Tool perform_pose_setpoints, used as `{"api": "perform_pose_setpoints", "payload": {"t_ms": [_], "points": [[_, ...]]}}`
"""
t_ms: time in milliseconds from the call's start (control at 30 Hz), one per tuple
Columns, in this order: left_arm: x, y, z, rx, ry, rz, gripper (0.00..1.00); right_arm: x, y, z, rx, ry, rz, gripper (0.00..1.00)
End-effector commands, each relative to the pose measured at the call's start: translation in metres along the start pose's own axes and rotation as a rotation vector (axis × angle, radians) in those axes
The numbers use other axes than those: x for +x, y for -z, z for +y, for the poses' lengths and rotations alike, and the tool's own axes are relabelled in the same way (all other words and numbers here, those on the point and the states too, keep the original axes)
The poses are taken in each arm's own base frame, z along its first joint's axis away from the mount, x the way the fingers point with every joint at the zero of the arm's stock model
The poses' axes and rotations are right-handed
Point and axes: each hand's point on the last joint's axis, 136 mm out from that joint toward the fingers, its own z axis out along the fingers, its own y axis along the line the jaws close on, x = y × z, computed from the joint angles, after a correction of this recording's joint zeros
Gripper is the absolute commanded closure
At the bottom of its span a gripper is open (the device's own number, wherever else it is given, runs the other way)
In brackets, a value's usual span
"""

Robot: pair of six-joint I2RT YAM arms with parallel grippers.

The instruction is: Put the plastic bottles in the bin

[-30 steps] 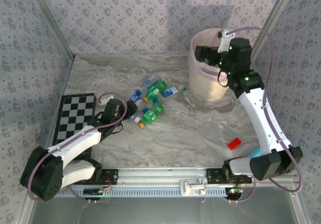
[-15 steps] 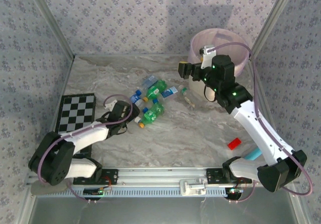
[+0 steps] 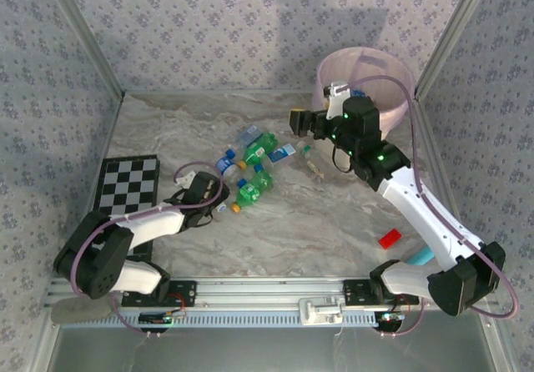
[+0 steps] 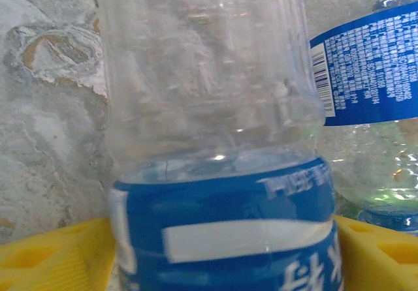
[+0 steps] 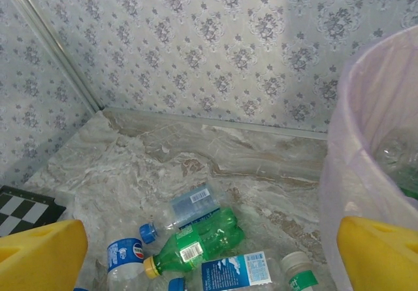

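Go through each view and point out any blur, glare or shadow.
Left wrist: the clear bottle sits very close, its blue label soft, small glints on the plastic. Right wrist: the green bottle and the bin are sharp, the yellow fingertips in the corners blurred. Top external: even light, a broad soft shadow on the back wall.

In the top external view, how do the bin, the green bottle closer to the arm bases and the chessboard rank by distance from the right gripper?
1. bin, far right, just beside the right gripper.
2. green bottle, in the middle, to the gripper's left.
3. chessboard, far to the left.
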Motion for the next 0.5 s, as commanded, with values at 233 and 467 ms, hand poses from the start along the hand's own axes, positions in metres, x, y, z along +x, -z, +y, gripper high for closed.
{"api": "perform_pose_setpoints", "payload": {"t_ms": [233, 467], "points": [[-0.011, 0.004, -0.004, 0.023, -0.016, -0.064, 0.42, 0.001, -0.004, 0.019, -0.081, 0.065, 0.013, 0.00], [-0.037, 0.036, -0.031, 0.151, -0.126, -0.166, 0.49, 0.007, -0.010, 0.044, -0.285, -0.010, 0.031, 0.00]]}}
